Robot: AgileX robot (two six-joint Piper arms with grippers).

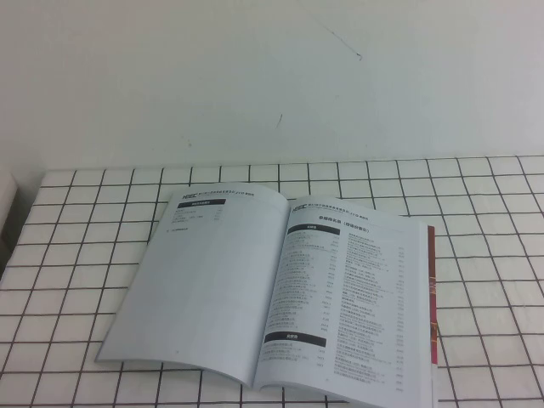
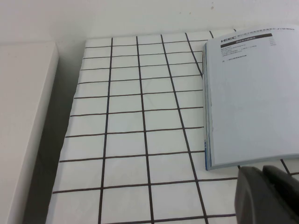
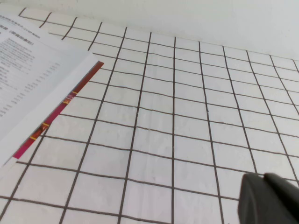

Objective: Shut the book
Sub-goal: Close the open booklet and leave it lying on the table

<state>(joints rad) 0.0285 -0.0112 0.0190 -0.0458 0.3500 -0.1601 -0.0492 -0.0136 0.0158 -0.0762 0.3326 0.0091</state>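
– white pages face up; where's the book (image 1: 280, 297)?
– open flat on the gridded table (image 1: 493, 255). left gripper (image 2: 266, 193) hangs near its left corner, right gripper (image 3: 268, 198) off to its right; grip state: cannot tell.

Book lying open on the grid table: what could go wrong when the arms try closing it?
The book lies flat, so the left pincer, near its left page's corner, may lift one sheet, not the cover. The right pincer is off over bare grid cloth, so nothing pins the book; it could slide.
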